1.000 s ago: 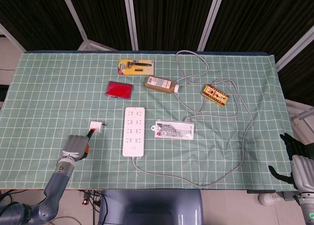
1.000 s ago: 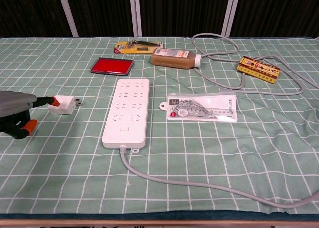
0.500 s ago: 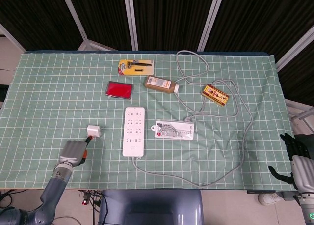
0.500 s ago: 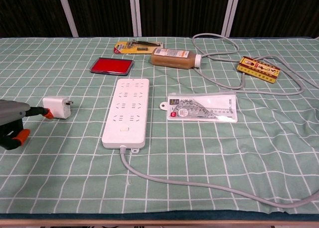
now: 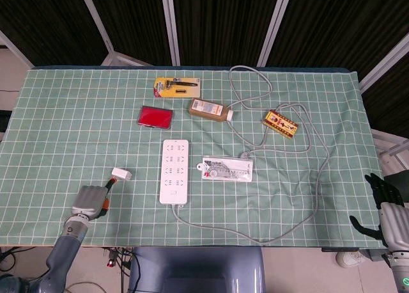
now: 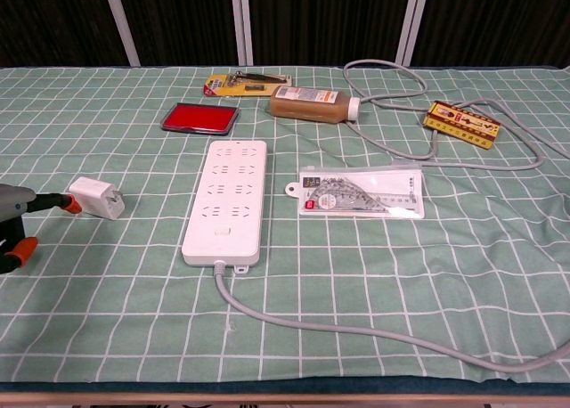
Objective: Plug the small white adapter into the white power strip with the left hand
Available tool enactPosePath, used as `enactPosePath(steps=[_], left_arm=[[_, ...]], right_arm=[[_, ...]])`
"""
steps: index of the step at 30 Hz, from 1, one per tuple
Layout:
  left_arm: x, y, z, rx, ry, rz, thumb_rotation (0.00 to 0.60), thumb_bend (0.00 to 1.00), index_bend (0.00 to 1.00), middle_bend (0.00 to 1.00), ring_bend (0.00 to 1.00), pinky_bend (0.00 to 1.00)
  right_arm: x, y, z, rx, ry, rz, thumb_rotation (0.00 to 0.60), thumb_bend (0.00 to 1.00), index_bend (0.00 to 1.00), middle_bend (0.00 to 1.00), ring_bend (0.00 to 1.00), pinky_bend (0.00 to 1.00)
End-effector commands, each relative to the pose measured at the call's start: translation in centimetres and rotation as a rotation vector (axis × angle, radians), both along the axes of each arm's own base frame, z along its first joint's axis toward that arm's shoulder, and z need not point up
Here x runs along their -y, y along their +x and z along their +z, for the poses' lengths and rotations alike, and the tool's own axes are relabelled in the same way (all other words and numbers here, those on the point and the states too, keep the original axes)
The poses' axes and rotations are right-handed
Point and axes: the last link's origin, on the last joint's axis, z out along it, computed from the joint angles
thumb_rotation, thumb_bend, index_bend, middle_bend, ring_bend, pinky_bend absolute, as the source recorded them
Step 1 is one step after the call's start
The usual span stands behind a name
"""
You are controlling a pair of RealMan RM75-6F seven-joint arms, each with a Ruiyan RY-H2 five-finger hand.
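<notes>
Boxy smooth white adapter [image 6: 96,198] left of long flat power strip [image 6: 227,200], prongs toward strip; left hand [image 5: 91,201] fingertip touching it, grip unclear; right hand [image 5: 386,206] fingers spread, empty.

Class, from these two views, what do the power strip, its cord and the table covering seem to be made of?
Power strip: probably hard plastic, smooth white moulded shell with slots. Cord: likely rubbery sheath, grey, matte, bends in loops. Table covering: looks like woven cloth, matte green grid, slightly rumpled.

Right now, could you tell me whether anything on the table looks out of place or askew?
The small white adapter lies skewed on the cloth, apart from the white power strip, not plugged in. The left hand has only a fingertip at its edge. Nothing is spilled.
</notes>
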Motion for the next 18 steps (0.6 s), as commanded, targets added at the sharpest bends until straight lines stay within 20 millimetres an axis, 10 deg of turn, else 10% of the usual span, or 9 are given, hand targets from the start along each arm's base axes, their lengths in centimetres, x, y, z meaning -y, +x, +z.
enactPosePath(steps=[1, 18], left_arm=[[0.2, 0.1, 0.6, 0.011, 0.016, -0.013, 0.600, 0.56, 0.12, 0.88, 0.82, 0.87], [-1.0, 0.6, 3.3, 0.094, 0.148, -0.062, 0.600, 0.26, 0.12, 0.86, 0.84, 0.90]], right_arm=[[0.0, 0.0, 0.0, 0.000, 0.001, 0.001, 0.600, 0.34, 0.00, 0.00, 0.00, 0.00], [-0.1, 0.0, 0.0, -0.001, 0.001, 0.002, 0.600, 0.34, 0.00, 0.00, 0.00, 0.00]])
